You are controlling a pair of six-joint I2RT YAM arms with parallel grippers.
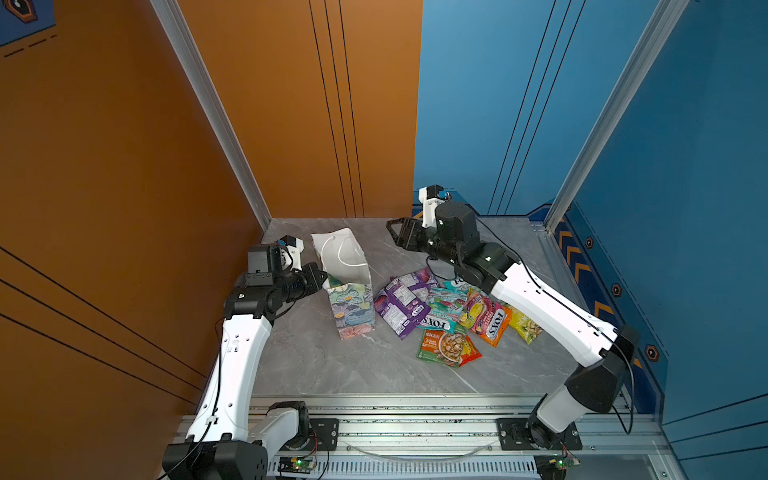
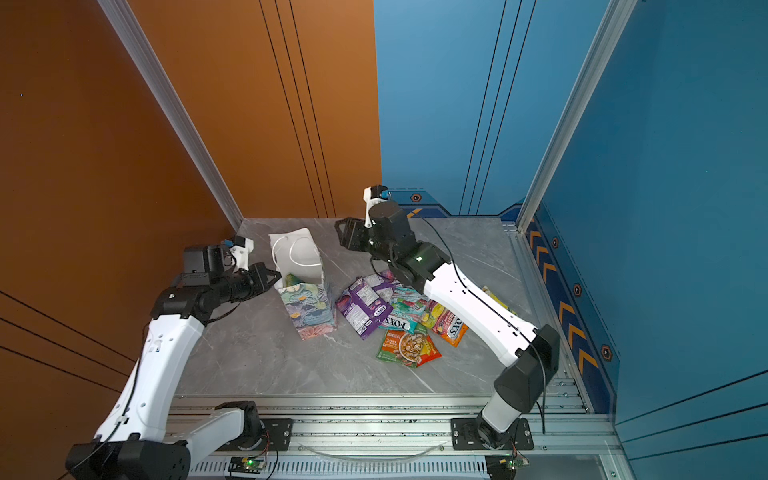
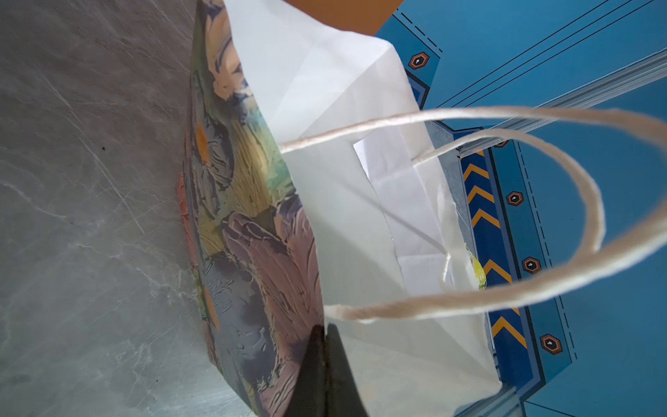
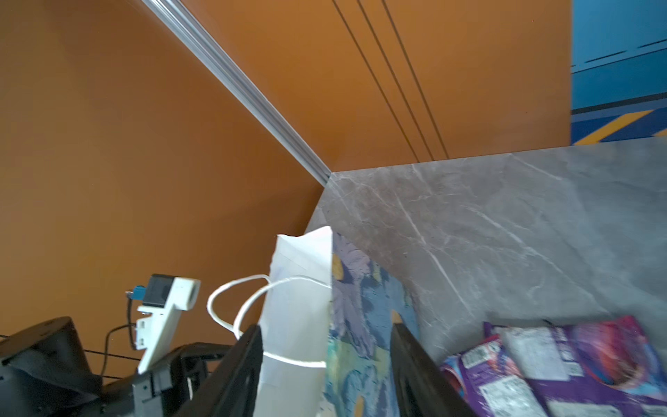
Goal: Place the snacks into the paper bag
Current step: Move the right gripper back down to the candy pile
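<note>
The paper bag stands upright left of centre, mouth open, white cord handles looping up above it. My left gripper is shut on the bag's left rim, floral outside on one side and white lining on the other. A bit of a yellow-green packet shows inside the bag. The snacks lie in a loose pile right of the bag: purple, teal, orange and green-orange packets. My right gripper hangs open and empty above the table, behind and right of the bag.
The grey marble table is bounded by an orange wall on the left and a blue wall on the right. An aluminium rail carrying both arm bases runs along the front edge.
</note>
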